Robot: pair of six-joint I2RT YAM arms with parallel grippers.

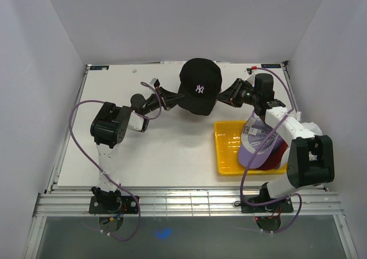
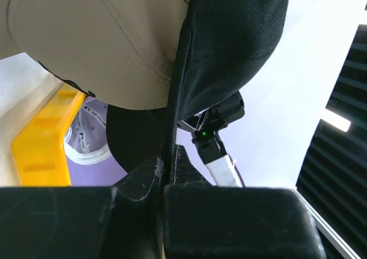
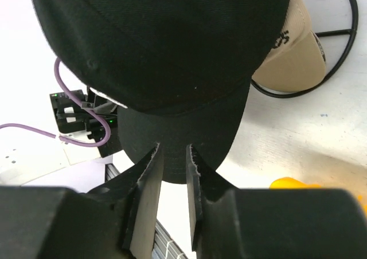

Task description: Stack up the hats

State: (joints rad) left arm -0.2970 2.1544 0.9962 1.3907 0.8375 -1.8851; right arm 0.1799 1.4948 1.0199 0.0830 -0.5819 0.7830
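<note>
**Student:** What is the largest element in the top view?

**Tutor:** The white worktop. Both arms are bolted at its near edge and reach toward its far middle. Next in size is the yellow tray, which sits on the right half of the worktop, just ahead of the right arm's base.

**Student:** Where are the hats?

**Tutor:** The black NY cap is at the far centre, between the two arms, with its white logo facing the top camera. The tan cap is hidden from above. The left wrist view shows it pressed against the black cap, and the right wrist view shows it behind the black crown, with a black wire loop beside it on the worktop. The lavender cap lies in the right part of the tray. The red cap shows at its right edge, and the right arm partly covers both.

**Student:** And the hands?

**Tutor:** The left hand is pressed together on the black cap's fabric edge, which runs down between its fingers. The right hand is part open at the opposite side of the same cap, with the black brim beyond its fingertips and the narrow gap between its fingers empty.

**Student:** Anything smaller?

**Tutor:** A purple cable loops along each arm.
</note>
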